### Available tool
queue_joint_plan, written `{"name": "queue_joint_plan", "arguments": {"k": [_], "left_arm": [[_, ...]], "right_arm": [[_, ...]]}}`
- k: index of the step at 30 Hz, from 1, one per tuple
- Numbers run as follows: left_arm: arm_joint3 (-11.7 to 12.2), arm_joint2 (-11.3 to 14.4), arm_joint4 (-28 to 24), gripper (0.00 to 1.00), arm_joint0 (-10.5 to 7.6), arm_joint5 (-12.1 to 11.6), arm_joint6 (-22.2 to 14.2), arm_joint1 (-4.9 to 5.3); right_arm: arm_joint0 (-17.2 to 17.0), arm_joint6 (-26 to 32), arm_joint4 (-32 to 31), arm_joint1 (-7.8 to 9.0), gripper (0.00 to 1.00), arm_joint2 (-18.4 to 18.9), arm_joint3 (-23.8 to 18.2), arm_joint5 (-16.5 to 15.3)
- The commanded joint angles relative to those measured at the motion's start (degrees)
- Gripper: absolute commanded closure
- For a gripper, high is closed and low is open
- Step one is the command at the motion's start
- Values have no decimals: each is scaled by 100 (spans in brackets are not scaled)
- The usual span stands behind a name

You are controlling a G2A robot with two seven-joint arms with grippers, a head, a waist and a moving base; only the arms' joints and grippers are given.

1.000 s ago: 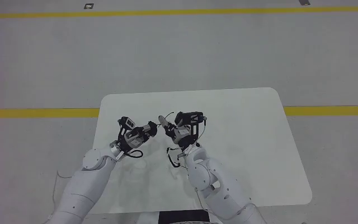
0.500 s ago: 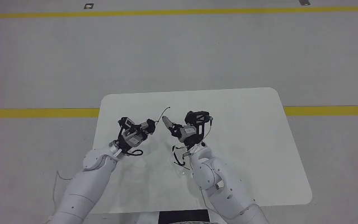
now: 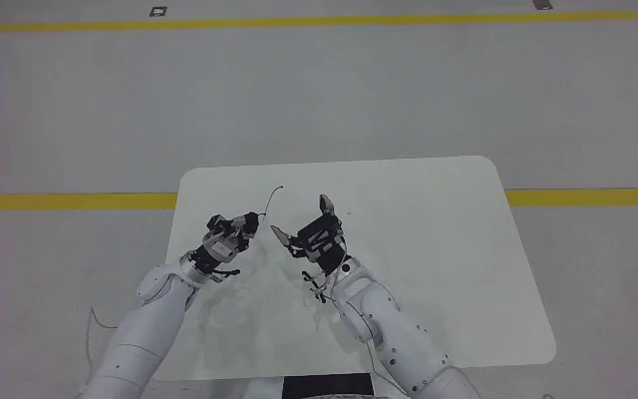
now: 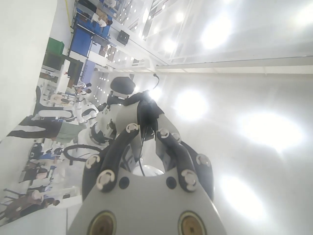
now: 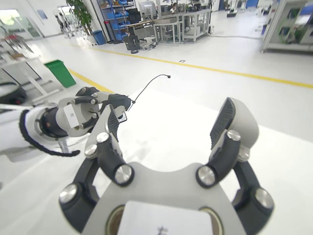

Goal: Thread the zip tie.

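A thin black zip tie (image 3: 271, 198) sticks up and away from my left gripper (image 3: 245, 223), which is shut on its lower end above the white table (image 3: 429, 199). In the left wrist view the strip (image 4: 156, 80) runs out from between the closed fingertips (image 4: 144, 108) and curves at its free end. My right gripper (image 3: 299, 221) stands open just to the right of the left one, with nothing between its fingers. The right wrist view shows its two ribbed pads (image 5: 223, 117) spread wide around the gripper's middle (image 5: 168, 121), the left gripper (image 5: 117, 101) beyond them, and the zip tie (image 5: 149, 85) arching to its small head.
The table's surface around both arms is bare white. Its far edge (image 3: 339, 165) lies a short way beyond the grippers. A yellow floor line (image 3: 90, 200) runs behind the table, and a green bin (image 5: 60, 73) stands on the floor off to the left.
My right gripper has opened wide and turned away from the zip tie. The left gripper has drawn back to the left, still gripping the tie, whose free end now points away from me.
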Motion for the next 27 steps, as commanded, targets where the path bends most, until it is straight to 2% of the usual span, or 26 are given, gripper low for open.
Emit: {"name": "queue_joint_plan", "arguments": {"k": [1, 9, 12, 15, 22, 25, 27], "left_arm": [[9, -52, 481, 100, -32, -209, 150, 40], [9, -52, 481, 100, -32, -209, 150, 40], [-22, -34, 248, 100, -3, -23, 341, 23], [9, -38, -545, 100, 30, 414, 222, -20], [195, 0, -1376, 100, -6, 1247, -44, -59], [282, 33, -1591, 100, -24, 1456, -69, -77], [298, 47, -1527, 100, -42, 1453, -83, -75]], "right_arm": [[53, -156, -227, 17, 0, -42, 75, 86], [53, -156, -227, 17, 0, -42, 75, 86], [70, -142, -227, 25, 0, -42, 94, 76], [273, -146, -227, 116, 0, -162, 259, 82], [641, -281, -227, 394, 0, -704, 473, 496], [702, -351, -227, 465, 0, -869, 486, 658], [702, -351, -227, 465, 0, -869, 486, 658]]}}
